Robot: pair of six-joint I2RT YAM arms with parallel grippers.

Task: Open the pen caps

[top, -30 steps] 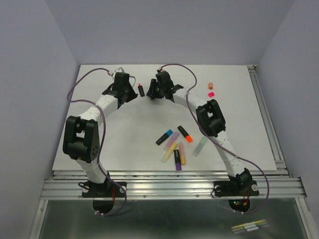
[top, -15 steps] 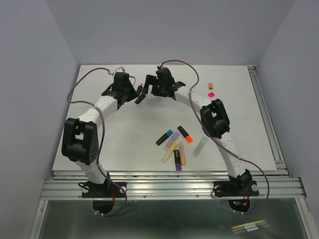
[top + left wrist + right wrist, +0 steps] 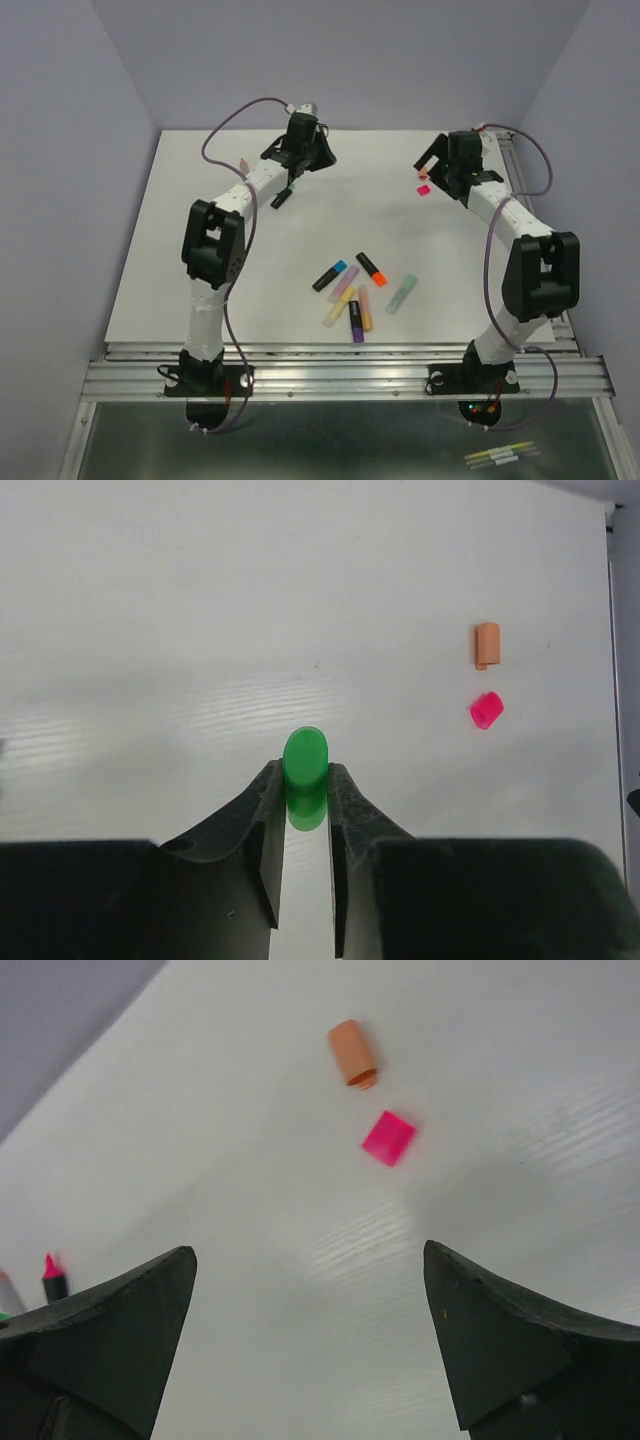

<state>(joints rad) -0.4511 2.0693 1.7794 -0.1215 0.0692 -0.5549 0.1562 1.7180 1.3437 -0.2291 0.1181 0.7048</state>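
Note:
My left gripper point(image 3: 305, 772) is shut on a small green pen cap point(image 3: 305, 758), held well above the table; in the top view this gripper point(image 3: 295, 178) is at the far middle. A black pen point(image 3: 282, 197) lies on the table right beside it, and the right wrist view shows another pen's pink tip point(image 3: 49, 1264) bare. My right gripper point(image 3: 310, 1260) stands wide open with nothing in it, at the far right point(image 3: 437, 165). Just ahead of it lie a loose orange cap point(image 3: 352, 1052) and a pink cap point(image 3: 388, 1138).
Several capped pens lie in a cluster at the table's middle front: black ones with a blue cap point(image 3: 330, 275), an orange cap point(image 3: 371, 268) and a purple cap point(image 3: 356, 322), plus pastel ones point(image 3: 402, 293). A metal rail point(image 3: 530, 230) runs along the right edge.
My right gripper has opened and swung from the far middle to the far right by the loose caps. The black pen now lies on the table. My left arm has shifted right, still shut.

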